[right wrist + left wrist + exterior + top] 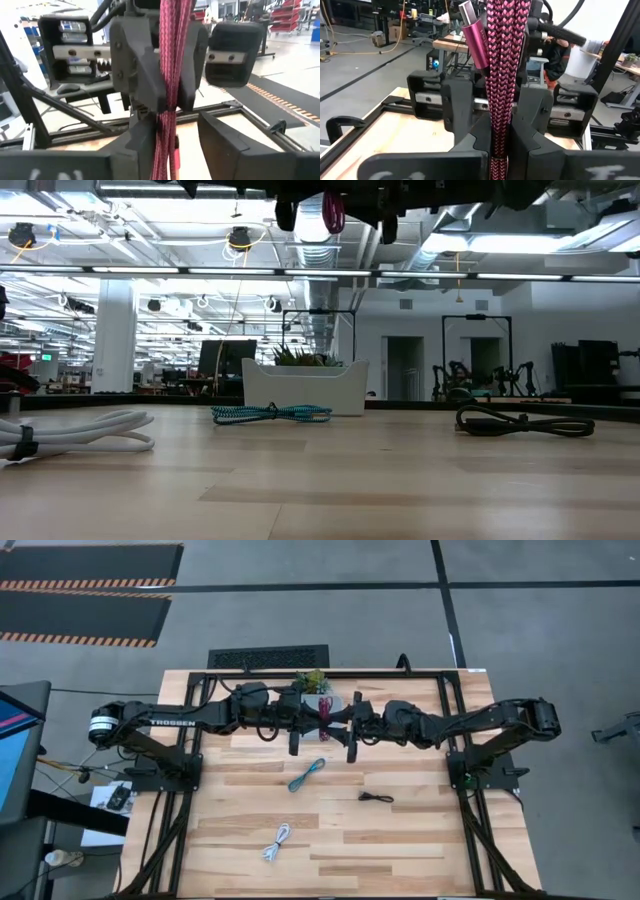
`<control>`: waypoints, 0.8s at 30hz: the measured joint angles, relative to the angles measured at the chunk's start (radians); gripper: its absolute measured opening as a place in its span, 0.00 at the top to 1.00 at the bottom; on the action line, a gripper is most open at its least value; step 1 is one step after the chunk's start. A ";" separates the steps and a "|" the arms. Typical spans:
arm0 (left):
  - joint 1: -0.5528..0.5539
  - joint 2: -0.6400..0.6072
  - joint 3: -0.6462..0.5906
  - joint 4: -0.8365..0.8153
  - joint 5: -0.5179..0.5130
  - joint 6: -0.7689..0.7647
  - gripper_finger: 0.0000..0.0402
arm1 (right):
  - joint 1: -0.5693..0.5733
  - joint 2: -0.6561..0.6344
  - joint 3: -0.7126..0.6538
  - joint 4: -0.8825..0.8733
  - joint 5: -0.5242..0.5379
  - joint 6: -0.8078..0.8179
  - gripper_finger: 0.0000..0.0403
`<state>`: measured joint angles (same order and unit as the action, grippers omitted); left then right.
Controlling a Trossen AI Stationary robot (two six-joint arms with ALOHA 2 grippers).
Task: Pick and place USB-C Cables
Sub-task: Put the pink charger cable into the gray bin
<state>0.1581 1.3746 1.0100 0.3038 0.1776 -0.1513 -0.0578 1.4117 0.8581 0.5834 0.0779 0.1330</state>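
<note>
Mid-handover above the table's 12 o'clock edge: my left gripper (500, 145) clenches the maroon cable (502, 75), my right gripper (170, 145) gapes around it, closing next.

Open tabletop (420, 850) lies between scattered teal cable (307, 775), black cable (376, 798) and white cable (277, 841).

A dark red braided cable (171, 75) hangs straight down the middle of the view. The other arm's gripper (167, 100), facing the camera, pinches it between two dark fingers. Nearer the camera, this arm's own gripper (172, 150) has the cable against one finger (142, 145), the other standing apart. A black metal frame (240, 112) lies behind.
</note>
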 joint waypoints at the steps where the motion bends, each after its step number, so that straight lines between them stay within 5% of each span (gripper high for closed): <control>1: 0.000 0.000 0.000 0.000 -0.001 0.000 0.97 | 0.000 0.000 0.000 -0.003 -0.001 0.001 0.62; 10: 0.002 0.000 0.000 -0.003 -0.008 -0.002 0.95 | 0.000 0.000 0.000 -0.003 -0.005 -0.006 0.96; 16: 0.001 -0.005 0.001 -0.080 -0.046 -0.006 0.79 | -0.001 0.001 0.000 -0.027 0.056 0.005 0.97; 24: -0.002 -0.123 0.001 -0.403 -0.083 0.018 0.45 | -0.070 0.001 0.000 -0.052 0.134 0.055 0.97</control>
<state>0.1562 1.2513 1.0107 -0.0992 0.0944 -0.1330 -0.1282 1.4128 0.8581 0.5317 0.2123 0.1880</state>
